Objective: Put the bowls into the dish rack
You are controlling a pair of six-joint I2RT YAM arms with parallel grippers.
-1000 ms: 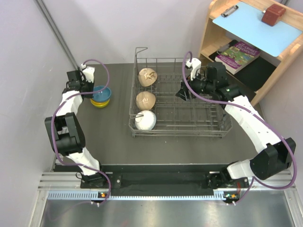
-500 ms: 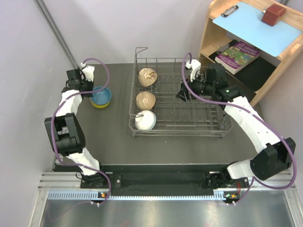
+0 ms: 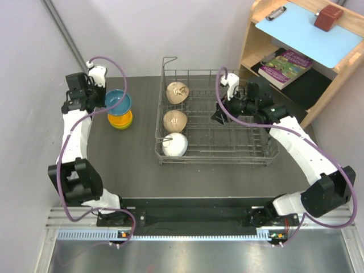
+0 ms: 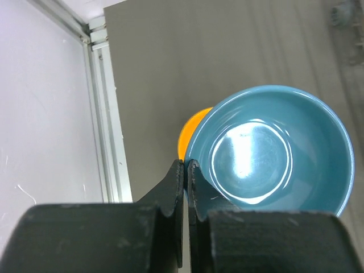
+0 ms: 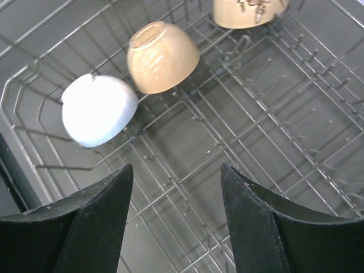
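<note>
Rim of the blue bowl [image 4: 267,153] is pinched in the left gripper [image 4: 185,170] near the far-left corner of the bench [image 3: 136,170], above the orange bowl [image 4: 190,128]. At mid-bench, the white bowl [image 5: 99,111] and two beige bowls [image 5: 162,57] line the left side of the dish rack [image 3: 256,153]. The right gripper [image 5: 176,168] hovers over it, spread wide.

Dark grey matte desk [image 3: 136,170], plain pale walls [image 3: 170,28] behind and left. Wooden shelf unit [image 3: 249,45] at upper right: light blue board [image 3: 307,31] on top, book [image 3: 287,63] beneath. Aluminium rail [image 3: 68,216] along the bottom.

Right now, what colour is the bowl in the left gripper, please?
The bowl is blue, clearest from left wrist.
</note>
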